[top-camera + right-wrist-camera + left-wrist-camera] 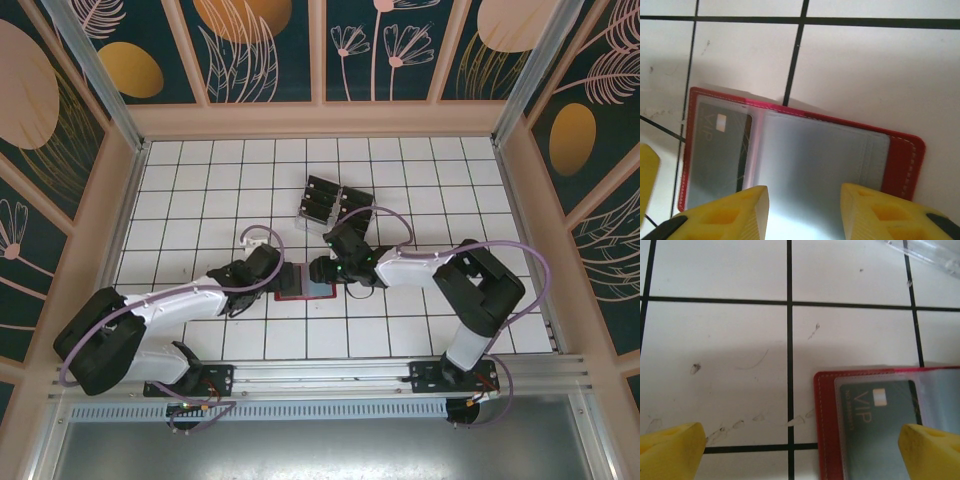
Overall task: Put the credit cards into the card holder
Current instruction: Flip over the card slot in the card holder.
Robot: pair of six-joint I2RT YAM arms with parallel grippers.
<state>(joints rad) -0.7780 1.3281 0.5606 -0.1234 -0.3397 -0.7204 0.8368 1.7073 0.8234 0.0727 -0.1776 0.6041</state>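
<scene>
- Card holder (300, 286) lies opened flat on the white tiled table (200, 180), in the gap between the two grippers.
- From above, its long axis runs left to right across the table. The red cover is underneath and the clear pockets face up.
- From the right wrist it sits slightly askew, its right end a little lower in the picture than its left.
- One card (720, 150), dark and marked VIP, is tucked into the left-hand pocket. Its long side runs crosswise to the holder's long axis.
- The right-hand pocket (820, 160) shows plain grey through the plastic.
- The left gripper (800, 455) is spread wide. One yellow finger is over bare tile and the other over the holder's left half, with the holder's red edge between them and nothing pinched.
- The right gripper (804, 212) is partly open. Its yellow tips sit low over the right-hand pocket with a clear gap between them, and it grips nothing.
- More credit cards (322, 192), black, stand in a clear rack (345, 212) near the holder, on its far side.
</scene>
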